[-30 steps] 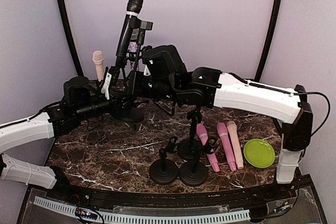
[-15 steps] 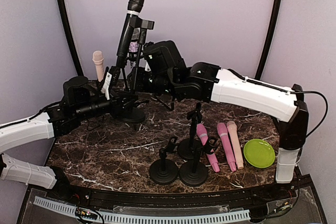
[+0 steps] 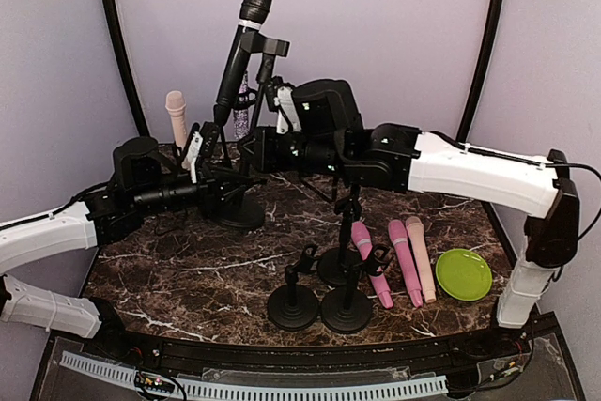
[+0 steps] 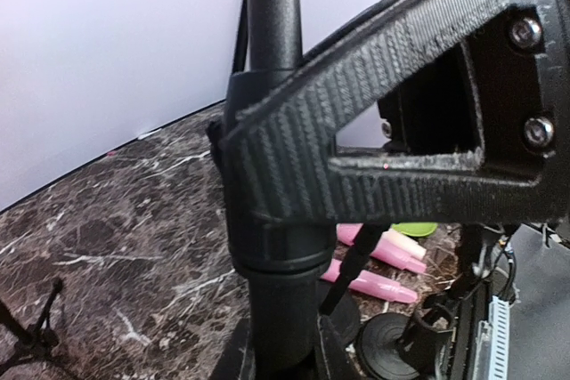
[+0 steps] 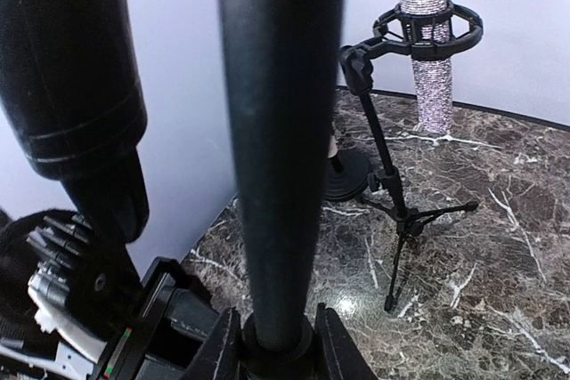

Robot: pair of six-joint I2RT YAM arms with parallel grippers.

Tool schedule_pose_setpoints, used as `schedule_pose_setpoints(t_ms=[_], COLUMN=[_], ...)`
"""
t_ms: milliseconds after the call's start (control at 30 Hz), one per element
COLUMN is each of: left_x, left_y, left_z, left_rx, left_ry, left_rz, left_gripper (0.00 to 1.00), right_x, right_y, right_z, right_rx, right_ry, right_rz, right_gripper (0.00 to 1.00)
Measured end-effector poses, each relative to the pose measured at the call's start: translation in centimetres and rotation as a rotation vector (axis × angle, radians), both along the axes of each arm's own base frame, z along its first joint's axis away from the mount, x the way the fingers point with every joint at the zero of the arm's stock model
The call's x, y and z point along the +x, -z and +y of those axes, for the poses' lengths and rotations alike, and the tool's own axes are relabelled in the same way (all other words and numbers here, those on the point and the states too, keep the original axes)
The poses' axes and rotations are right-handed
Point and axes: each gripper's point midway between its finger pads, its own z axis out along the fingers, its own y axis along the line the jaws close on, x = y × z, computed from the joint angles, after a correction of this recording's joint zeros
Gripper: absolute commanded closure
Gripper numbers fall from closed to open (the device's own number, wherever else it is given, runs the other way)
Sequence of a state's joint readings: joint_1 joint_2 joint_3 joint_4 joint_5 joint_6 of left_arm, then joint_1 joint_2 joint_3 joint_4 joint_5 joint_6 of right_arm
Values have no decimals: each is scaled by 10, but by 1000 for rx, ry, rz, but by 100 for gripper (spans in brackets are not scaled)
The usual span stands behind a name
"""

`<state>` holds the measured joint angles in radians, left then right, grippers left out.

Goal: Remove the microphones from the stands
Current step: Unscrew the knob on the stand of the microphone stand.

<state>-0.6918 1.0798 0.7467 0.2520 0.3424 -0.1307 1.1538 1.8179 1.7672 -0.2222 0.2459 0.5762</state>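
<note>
The black microphone [image 3: 240,58] stands tilted in the clip [image 3: 269,46] at the top of a black stand whose round base [image 3: 241,213] is held above the marble table. My left gripper [image 3: 212,182] is shut low on the stand's thick pole [image 4: 278,300], its fingers either side at the bottom of the left wrist view [image 4: 280,355]. My right gripper [image 3: 259,124] is shut on the thinner upper pole [image 5: 280,131], its jaws [image 5: 276,344] pressed against a collar. In the right wrist view the microphone's tail [image 5: 85,86] hangs just left of that pole, free of the fingers.
A glittery microphone in a tripod mount [image 5: 419,42] and a beige one on a stand [image 3: 176,115] are at the back. Three empty small stands [image 3: 319,300], two pink microphones [image 3: 406,260], a beige one [image 3: 421,258] and a green plate [image 3: 463,274] lie front right.
My right gripper has closed onto the upper pole. The stand with its microphone has shifted a little to the right, and the right arm has moved right with it. The left gripper has kept its hold.
</note>
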Motion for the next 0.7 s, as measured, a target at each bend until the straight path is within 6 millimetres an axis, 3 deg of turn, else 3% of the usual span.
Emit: schedule_pose_setpoints(t_ms=[200, 400, 433, 567, 700], left_x=[-33, -57, -59, -64, -58], left_y=[-25, -40, -40, -42, -43], left_z=[-18, -22, -23, -23, -21], left_rx=[-92, -151, -154, -161, -157], left_ry=[224, 383, 398, 432, 407], left_rz=[-40, -35, -31, -33, -53], left_gripper=[100, 100, 100, 100, 100], right_x=[-38, -66, -69, -74, -70], right_y=[-27, -43, -43, -46, -62], right_z=[-19, -23, -23, -26, -47], right_rx=[65, 141, 150, 179, 214], right_ry=[-233, -445, -466, -506, -454], right_rz=[-86, -156, -161, -169, -189], right_gripper=[80, 77, 73, 36, 17])
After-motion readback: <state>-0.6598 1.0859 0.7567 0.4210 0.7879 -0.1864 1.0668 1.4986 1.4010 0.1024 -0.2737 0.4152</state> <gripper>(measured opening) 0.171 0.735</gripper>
